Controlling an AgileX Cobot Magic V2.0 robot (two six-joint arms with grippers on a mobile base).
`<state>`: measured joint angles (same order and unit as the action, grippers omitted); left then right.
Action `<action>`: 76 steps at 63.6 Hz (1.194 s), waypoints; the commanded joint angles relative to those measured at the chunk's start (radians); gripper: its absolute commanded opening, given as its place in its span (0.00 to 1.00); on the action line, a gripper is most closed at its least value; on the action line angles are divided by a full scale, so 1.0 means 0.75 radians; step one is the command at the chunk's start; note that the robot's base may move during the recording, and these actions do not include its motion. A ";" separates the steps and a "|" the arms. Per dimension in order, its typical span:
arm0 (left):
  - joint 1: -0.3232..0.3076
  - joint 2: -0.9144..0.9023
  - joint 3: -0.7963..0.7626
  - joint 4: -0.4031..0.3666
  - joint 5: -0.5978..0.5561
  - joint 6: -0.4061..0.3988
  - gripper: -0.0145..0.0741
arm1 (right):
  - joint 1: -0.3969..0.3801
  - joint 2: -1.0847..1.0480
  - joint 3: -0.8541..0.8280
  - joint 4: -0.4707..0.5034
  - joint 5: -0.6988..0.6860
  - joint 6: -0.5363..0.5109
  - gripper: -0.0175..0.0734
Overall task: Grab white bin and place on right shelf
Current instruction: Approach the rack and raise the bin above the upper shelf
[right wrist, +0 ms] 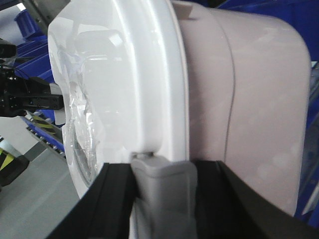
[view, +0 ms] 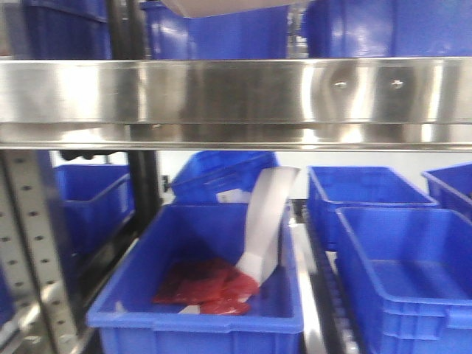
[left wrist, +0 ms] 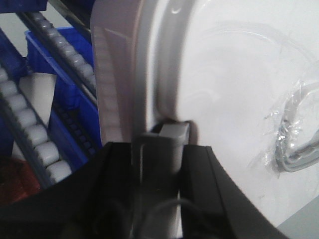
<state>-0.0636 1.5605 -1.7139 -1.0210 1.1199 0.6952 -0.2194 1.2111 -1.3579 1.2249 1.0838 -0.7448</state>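
The white bin (right wrist: 249, 99) is an off-white tote with a white lid (right wrist: 129, 74). My right gripper (right wrist: 164, 174) is shut on the grey handle clip (right wrist: 162, 184) at the bin's one end. My left gripper (left wrist: 162, 149) is shut on the grey handle clip (left wrist: 172, 134) at the other end, with the bin's lid (left wrist: 224, 74) filling that view. In the front view only a corner of the bin (view: 221, 6) shows, above the right shelf's shiny steel rail (view: 236, 92). Whether the bin rests on the shelf is hidden.
Blue bins stand below the rail: one in front (view: 199, 317) holding red packets (view: 206, 284) and a white strip (view: 265, 221), others at right (view: 398, 273). A perforated upright (view: 29, 243) stands at left. Roller tracks (left wrist: 35, 134) run below the bin.
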 commanded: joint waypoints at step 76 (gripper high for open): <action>-0.094 -0.072 -0.043 -0.250 0.249 0.052 0.02 | 0.056 -0.046 -0.042 0.320 0.262 0.003 0.27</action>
<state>-0.0636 1.5605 -1.7139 -1.0210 1.1199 0.6952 -0.2194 1.2111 -1.3579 1.2249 1.0838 -0.7434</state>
